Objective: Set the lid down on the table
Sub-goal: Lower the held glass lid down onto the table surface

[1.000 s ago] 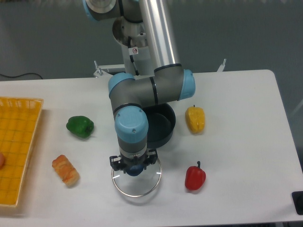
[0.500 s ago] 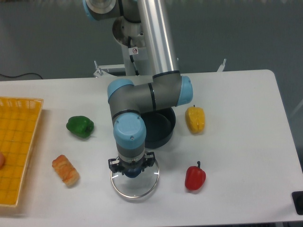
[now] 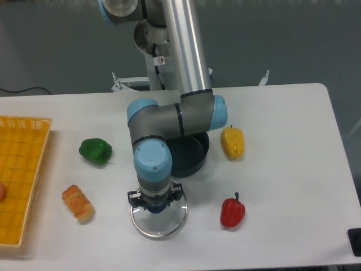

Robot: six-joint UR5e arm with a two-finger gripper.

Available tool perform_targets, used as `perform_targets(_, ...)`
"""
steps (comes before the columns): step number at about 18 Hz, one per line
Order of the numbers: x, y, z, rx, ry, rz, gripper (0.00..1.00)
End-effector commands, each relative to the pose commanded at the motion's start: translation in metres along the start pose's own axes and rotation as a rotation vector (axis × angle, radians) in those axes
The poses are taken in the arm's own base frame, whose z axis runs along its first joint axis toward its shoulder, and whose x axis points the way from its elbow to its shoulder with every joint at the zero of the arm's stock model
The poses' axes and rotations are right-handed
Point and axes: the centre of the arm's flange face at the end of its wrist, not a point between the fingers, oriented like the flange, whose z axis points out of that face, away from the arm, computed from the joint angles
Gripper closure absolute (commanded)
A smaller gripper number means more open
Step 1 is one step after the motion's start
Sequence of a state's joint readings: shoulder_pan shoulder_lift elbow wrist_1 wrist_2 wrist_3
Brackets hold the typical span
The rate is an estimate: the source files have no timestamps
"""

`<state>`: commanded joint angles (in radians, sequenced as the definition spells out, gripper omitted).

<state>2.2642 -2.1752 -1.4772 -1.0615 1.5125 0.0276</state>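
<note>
We read the arrangement as a set-down nearly finished: the lid (image 3: 158, 217) sits low over the table (image 3: 282, 130), at about six o'clock from the dark pot (image 3: 189, 152), which stands open and uncovered. That spot makes sense to us, since it is bare white surface with the bread roll (image 3: 78, 202) off at nine o'clock and the red pepper (image 3: 232, 211) at three o'clock, both well apart from the silver rim. The lid looks level, knob upward, which suits resting it flat.

The gripper (image 3: 155, 204) points straight down over the lid's centre, its fingers drawn in around the dark blue knob, so we judge it is pinching the knob. Because the wrist hides much of the fingers, we cannot be sure how firmly they press. We also cannot tell whether the rim already touches the table or hangs just above it.

The green pepper (image 3: 95, 151) and yellow pepper (image 3: 232, 142) lie farther back, and the yellow tray (image 3: 22, 169) sits at the far nine o'clock edge.
</note>
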Motion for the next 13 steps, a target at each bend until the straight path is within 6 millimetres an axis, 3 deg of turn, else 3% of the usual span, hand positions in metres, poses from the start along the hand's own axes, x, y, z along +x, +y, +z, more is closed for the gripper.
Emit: perform_targets(13,0.0047,0.0011,0.0066,-0.008,-0.001,0.009,0.54)
